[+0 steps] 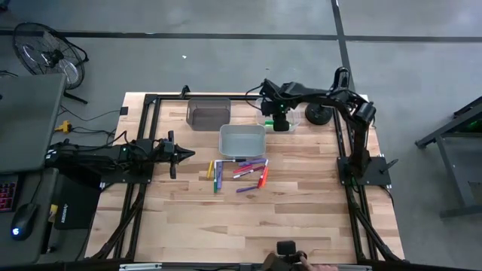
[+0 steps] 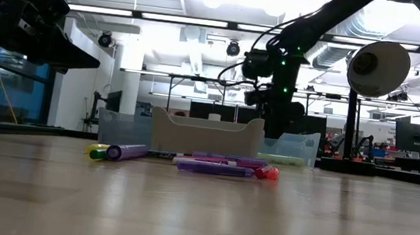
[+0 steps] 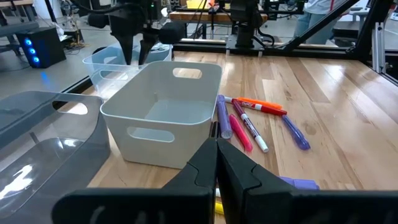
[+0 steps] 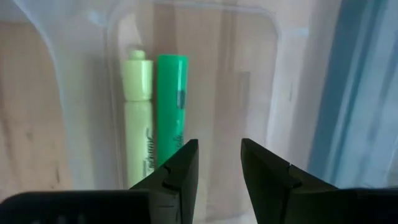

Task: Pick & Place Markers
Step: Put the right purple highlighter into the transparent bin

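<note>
Several markers (image 1: 241, 169), purple, pink, red-orange, yellow and green, lie loose on the wooden table just in front of a white bin; they also show in the left wrist view (image 3: 249, 121) and the low view (image 2: 213, 165). A yellow marker (image 4: 138, 118) and a green marker (image 4: 171, 106) lie side by side on the floor of a clear bin (image 4: 273, 74). My right gripper (image 4: 219, 146) is open and empty, pointing down into that clear bin (image 1: 292, 120), beside the two markers. My left gripper (image 1: 188, 154) is shut and empty, left of the loose markers.
The white bin (image 1: 242, 139) stands mid-table, a smoky grey bin (image 1: 208, 113) at the far left of it. A black round base (image 1: 316, 114) stands right of the clear bin. Black frame rails (image 1: 143, 135) run along the table's sides. Bare wood lies toward the near edge.
</note>
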Controlling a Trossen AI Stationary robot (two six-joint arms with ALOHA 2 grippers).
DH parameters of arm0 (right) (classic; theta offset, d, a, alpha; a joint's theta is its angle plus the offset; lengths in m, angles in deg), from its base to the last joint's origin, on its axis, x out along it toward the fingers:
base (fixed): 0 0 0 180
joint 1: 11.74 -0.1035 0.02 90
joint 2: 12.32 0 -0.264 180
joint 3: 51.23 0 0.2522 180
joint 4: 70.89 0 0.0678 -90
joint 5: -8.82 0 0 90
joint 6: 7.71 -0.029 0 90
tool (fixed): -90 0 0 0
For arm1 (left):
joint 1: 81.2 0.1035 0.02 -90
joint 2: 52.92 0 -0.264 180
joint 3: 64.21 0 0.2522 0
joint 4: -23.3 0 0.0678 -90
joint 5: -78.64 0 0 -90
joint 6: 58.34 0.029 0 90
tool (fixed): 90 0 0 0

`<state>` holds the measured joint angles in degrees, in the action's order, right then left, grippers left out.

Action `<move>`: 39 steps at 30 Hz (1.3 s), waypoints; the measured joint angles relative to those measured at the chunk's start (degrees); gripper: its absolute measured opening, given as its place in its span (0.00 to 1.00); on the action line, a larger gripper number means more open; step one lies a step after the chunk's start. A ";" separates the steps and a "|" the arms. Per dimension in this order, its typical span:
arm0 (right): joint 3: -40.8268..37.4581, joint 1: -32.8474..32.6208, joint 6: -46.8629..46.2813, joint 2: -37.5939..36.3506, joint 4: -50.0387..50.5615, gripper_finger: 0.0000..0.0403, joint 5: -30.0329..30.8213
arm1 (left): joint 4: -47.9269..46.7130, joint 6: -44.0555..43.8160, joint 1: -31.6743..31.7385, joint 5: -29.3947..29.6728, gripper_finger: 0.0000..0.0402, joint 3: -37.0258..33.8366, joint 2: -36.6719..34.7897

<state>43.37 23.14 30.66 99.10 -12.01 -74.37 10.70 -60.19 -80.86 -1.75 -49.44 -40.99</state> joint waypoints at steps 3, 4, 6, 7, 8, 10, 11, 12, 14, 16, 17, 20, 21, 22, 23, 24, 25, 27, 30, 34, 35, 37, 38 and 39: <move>0.00 -1.37 -0.30 -0.16 0.71 0.27 3.05 | 0.01 0.00 0.00 0.00 0.00 0.01 -0.02; 0.00 -1.88 -0.73 -0.21 1.03 0.27 3.83 | 0.01 0.00 0.02 0.02 0.00 0.01 0.00; 0.00 -2.74 -1.97 -0.50 1.54 0.27 4.94 | 0.01 0.02 0.02 0.02 0.00 0.01 -0.02; 0.03 -3.08 -2.75 -0.64 1.94 0.27 5.34 | 0.01 0.00 0.00 0.02 0.00 0.01 0.00; 0.05 -3.44 -3.43 -0.94 2.34 0.27 5.52 | 0.01 0.01 0.01 0.02 0.00 0.00 -0.01; 0.11 -4.12 -4.36 -1.74 3.03 0.27 5.40 | 0.01 0.00 0.01 0.02 0.00 0.01 0.00; 0.11 -4.45 -5.00 -2.40 3.38 0.27 5.26 | 0.01 0.02 0.01 0.02 0.00 0.01 0.00; 0.11 -4.81 -5.59 -2.95 3.71 0.27 5.11 | 0.01 0.01 0.00 0.04 0.00 0.01 -0.01; 0.11 -5.45 -6.56 -4.44 4.33 0.27 4.30 | 0.01 0.00 0.02 0.04 0.00 0.01 0.00; 0.11 -6.12 -7.12 -6.18 5.02 0.27 1.72 | 0.01 0.02 0.02 0.04 0.00 0.01 -0.02; 0.11 -6.41 -7.51 -7.09 5.12 0.27 -0.07 | 0.00 0.02 0.00 0.04 0.00 0.01 0.00; 0.17 -7.38 -8.99 -9.75 5.17 0.27 -5.87 | 0.01 0.02 0.00 0.04 0.00 0.01 -0.02; 0.17 -7.81 -9.50 -10.62 5.19 0.27 -7.43 | 0.00 0.00 0.02 0.04 0.00 -0.01 0.00; 0.17 -8.22 -9.96 -11.40 5.20 0.27 -8.87 | 0.01 0.01 0.01 0.04 0.00 -0.01 -0.02; 0.20 -8.82 -10.43 -11.95 5.17 0.27 -9.87 | 0.01 0.01 0.00 0.04 0.00 0.00 -0.01; 0.22 -9.41 -11.01 -12.56 5.18 0.27 -10.56 | 0.01 0.00 0.02 0.04 0.00 0.01 -0.02; 0.22 -10.15 -11.59 -12.92 5.19 0.27 -11.20 | 0.01 0.00 0.00 0.04 0.00 -0.01 0.00; 0.22 -11.91 -12.95 -13.39 5.42 0.27 -13.13 | 0.01 0.00 0.00 0.04 0.00 0.01 0.00; -0.02 -15.13 -15.35 -13.42 6.54 0.27 -16.63 | 0.01 0.01 0.00 0.04 0.00 0.00 0.00; -0.07 -20.07 -18.80 -13.29 9.34 0.27 -16.50 | 0.01 0.02 0.01 0.02 0.00 0.01 0.00; -0.07 -21.26 -19.77 -13.29 9.83 0.27 -16.34 | 0.00 0.02 0.00 0.04 0.00 0.01 -0.01; -0.07 -23.33 -21.97 -13.29 10.42 0.27 -16.35 | 0.00 0.00 0.00 0.04 0.00 0.01 -0.01; -0.11 -24.38 -23.36 -13.29 10.48 0.27 -16.33 | 0.01 0.00 0.02 0.04 0.00 0.00 0.00; -0.54 -25.50 -24.60 -13.29 10.06 0.27 -16.35 | 0.01 0.02 0.02 0.04 0.00 0.01 -0.01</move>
<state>42.83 -2.36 6.06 85.81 -1.96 -90.72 10.71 -60.16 -80.85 -1.71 -49.43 -41.00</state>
